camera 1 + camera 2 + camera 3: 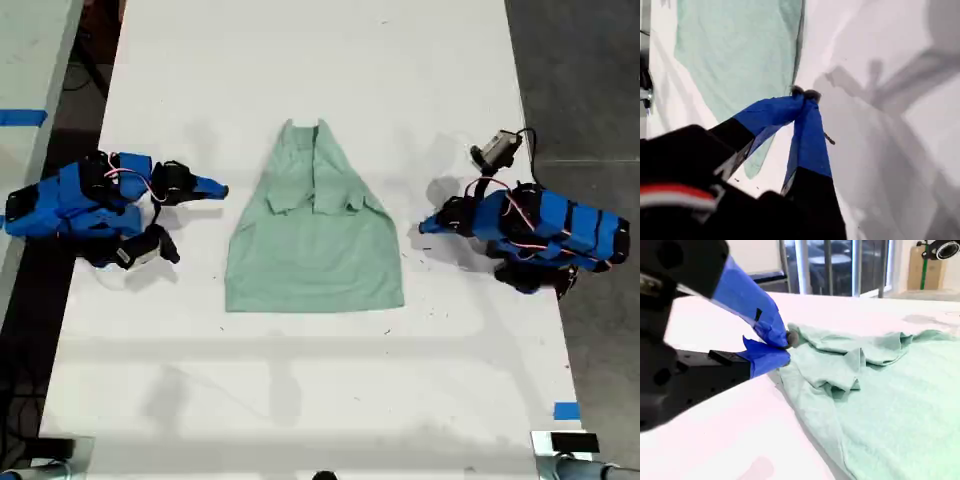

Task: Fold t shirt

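fingers: my first gripper [802, 95] and my second gripper [785, 347] pressed together, holding nothing | t shirt [315, 235]: mid worktop [300, 400], sleeves folded in | handling: likely light, limp; pinch hem corners

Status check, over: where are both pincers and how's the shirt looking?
My first gripper and my second gripper: pincers shut, empty. T shirt flat on table, both sleeves folded in. Nothing in the way.

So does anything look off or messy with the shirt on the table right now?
The t shirt lies flat on the white table, but its upper part looks untidy: both sleeves are folded inward and bunched into wrinkled flaps, narrowing the top to a rough point. The lower hem lies smooth. No damage shows.
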